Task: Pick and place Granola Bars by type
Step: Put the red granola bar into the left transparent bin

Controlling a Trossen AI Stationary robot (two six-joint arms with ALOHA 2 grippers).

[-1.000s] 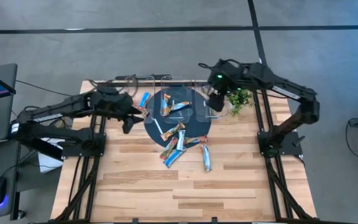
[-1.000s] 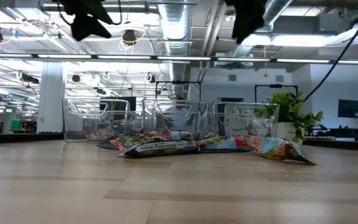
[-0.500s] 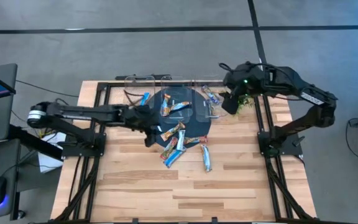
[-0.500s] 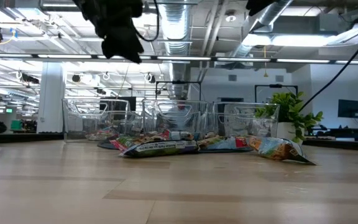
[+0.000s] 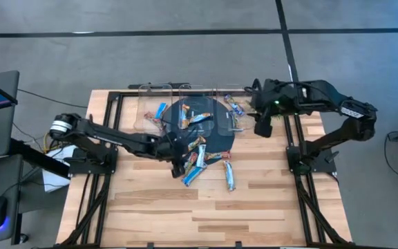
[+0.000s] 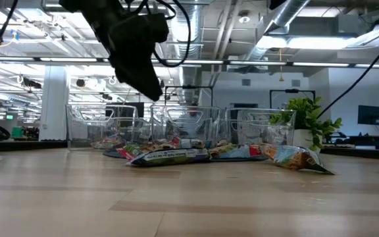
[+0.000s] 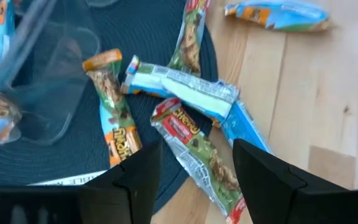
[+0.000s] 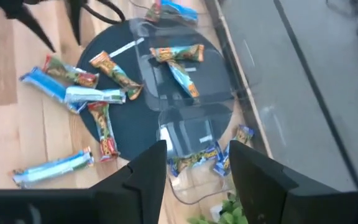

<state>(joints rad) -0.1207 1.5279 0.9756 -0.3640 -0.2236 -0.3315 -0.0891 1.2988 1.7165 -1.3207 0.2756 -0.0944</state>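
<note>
High view: you see the left hand over the pile of granola bars on the dark mat; the right hand hangs beside the clear bins.

Left wrist view: fingers are spread, grasping nothing.

Right wrist view: fingers are apart, empty, above the surface.

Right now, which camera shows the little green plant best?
The low view: the green plant stands whole and side-on, behind the granola bars. The high view shows only a few of its leaves, mostly hidden under the right arm. The right wrist view catches just leaf tips at the picture's edge. The left wrist view misses it.
</note>
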